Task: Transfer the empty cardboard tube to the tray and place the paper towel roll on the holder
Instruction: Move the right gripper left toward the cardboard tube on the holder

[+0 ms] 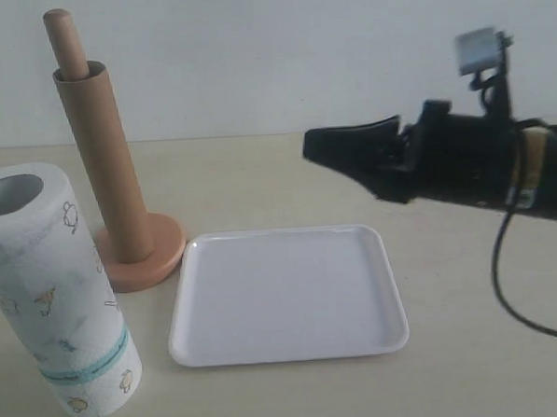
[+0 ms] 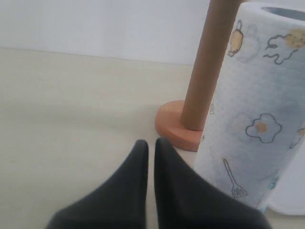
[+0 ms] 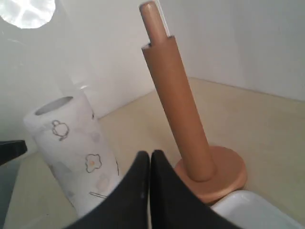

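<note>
The brown cardboard tube (image 1: 106,166) (image 2: 206,62) (image 3: 178,109) stands slid over the holder's dowel (image 1: 65,42) (image 3: 152,19), whose rounded top pokes out above it. The holder's peach round base (image 1: 155,257) (image 2: 174,125) (image 3: 224,179) rests left of the white tray (image 1: 288,297) (image 3: 248,212), which holds nothing. The printed paper towel roll (image 1: 54,295) (image 2: 252,109) (image 3: 71,145) stands upright at front left. My right gripper (image 1: 313,147) (image 3: 150,157) hovers shut above the tray's right side, pointing at the tube. My left gripper (image 2: 150,144) is shut, low beside the roll, and out of the exterior view.
A pale wall runs along the table's far edge. A black cable (image 1: 506,281) hangs from the right arm over the table at the right.
</note>
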You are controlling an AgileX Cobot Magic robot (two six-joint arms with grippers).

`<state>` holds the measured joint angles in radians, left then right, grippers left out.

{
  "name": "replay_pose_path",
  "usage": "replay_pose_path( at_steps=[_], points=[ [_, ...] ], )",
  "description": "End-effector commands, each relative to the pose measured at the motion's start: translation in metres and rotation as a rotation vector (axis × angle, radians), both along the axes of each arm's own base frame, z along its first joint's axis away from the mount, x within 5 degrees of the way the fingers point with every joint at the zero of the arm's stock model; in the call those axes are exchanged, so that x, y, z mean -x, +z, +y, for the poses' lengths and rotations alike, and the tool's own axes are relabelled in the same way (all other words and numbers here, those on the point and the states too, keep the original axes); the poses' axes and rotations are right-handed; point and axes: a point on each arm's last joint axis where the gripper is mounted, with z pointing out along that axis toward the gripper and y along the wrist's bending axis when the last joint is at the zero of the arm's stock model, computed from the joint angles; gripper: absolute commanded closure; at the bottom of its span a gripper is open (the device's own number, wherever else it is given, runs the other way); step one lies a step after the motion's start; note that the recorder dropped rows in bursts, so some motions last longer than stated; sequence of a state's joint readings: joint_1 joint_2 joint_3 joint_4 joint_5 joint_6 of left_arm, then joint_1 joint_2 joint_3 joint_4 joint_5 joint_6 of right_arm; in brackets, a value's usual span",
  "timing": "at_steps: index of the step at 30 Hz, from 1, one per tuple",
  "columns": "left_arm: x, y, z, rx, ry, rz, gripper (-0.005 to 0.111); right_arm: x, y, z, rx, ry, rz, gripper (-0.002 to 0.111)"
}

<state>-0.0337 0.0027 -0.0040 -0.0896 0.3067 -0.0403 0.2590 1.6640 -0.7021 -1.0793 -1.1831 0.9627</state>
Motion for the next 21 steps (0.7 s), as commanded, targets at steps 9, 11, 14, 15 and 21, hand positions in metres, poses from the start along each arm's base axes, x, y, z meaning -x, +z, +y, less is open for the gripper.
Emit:
replay_pose_path(
  at_steps=[9,11,14,15,21],
  points=[
    [0.000,-0.001,0.000,-0.007,0.002,0.001,0.103,-0.031,-0.013,0.100,0.163,0.026,-0.075,0.108],
    [0.000,-0.001,0.000,-0.007,0.002,0.001,0.103,-0.032,-0.005,0.106,0.146,0.035,-0.099,0.108],
    [0.000,-0.001,0.000,-0.007,0.002,0.001,0.103,-0.034,0.005,0.109,0.087,0.046,-0.124,0.108],
    [0.000,-0.001,0.000,-0.007,0.002,0.001,0.103,-0.034,0.006,0.110,0.078,0.052,-0.129,0.108],
    [0.000,-0.001,0.000,-0.007,0.002,0.001,0.103,-0.035,0.010,0.118,0.090,0.057,-0.190,0.108]
  ],
)
